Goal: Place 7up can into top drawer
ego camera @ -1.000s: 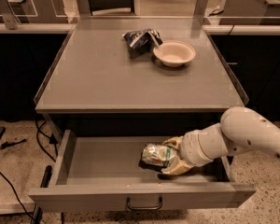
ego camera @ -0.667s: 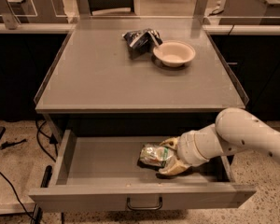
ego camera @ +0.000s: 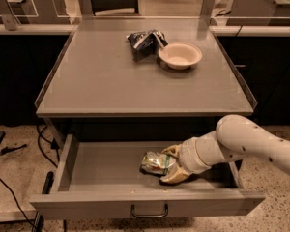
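The top drawer (ego camera: pixel 87 170) is pulled open below the table, with its dark bar handle (ego camera: pixel 150 210) on the front panel. The 7up can (ego camera: pixel 153 162), silver with green markings, lies on its side low in the middle of the drawer. My gripper (ego camera: pixel 166 165) reaches in from the right, and its beige fingers (ego camera: pixel 176 175) are closed around the can's right end. I cannot tell whether the can rests on the drawer floor or hangs just above it.
On the grey tabletop (ego camera: pixel 111 81) at the back are a dark wrinkled snack bag (ego camera: pixel 145 40) and a round beige bowl (ego camera: pixel 180 55). My white arm (ego camera: pixel 251 144) crosses the drawer's right side. Cables (ego camera: pixel 19 197) lie on the floor at left.
My gripper has moved a little to the left inside the drawer, carrying the can with it. The drawer, bag and bowl have not moved.
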You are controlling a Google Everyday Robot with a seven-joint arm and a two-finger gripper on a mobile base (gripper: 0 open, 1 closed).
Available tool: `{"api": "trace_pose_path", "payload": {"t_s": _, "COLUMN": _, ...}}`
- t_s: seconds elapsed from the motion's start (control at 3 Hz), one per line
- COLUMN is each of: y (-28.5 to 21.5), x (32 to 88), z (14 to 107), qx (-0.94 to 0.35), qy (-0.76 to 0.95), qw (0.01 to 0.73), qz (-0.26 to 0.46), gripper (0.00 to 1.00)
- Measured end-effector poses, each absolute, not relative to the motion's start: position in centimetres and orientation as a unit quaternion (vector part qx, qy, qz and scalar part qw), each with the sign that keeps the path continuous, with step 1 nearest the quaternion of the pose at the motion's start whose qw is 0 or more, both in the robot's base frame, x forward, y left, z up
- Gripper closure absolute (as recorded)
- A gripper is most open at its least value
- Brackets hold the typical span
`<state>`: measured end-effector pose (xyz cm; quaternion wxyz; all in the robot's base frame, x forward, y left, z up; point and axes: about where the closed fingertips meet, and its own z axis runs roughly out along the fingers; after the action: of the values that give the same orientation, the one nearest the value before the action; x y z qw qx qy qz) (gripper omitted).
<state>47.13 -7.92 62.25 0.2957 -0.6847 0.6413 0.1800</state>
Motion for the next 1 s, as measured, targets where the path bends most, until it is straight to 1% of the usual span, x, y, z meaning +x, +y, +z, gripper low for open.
{"api": "trace_pose_path", "payload": {"t_s": 0.33, "y": -7.63, "x": 47.27, "z": 61.69, "qx": -0.685, "qy": 0.64, "qw": 0.294, "qz": 0.187, "gripper": 0.97}}
{"api": "trace_pose_path", "payload": {"t_s": 1.0, "y": -7.62, "x": 47.27, "z": 61.69, "qx": -0.685, "qy": 0.64, "qw": 0.294, "qz": 0.186, "gripper": 0.51}}
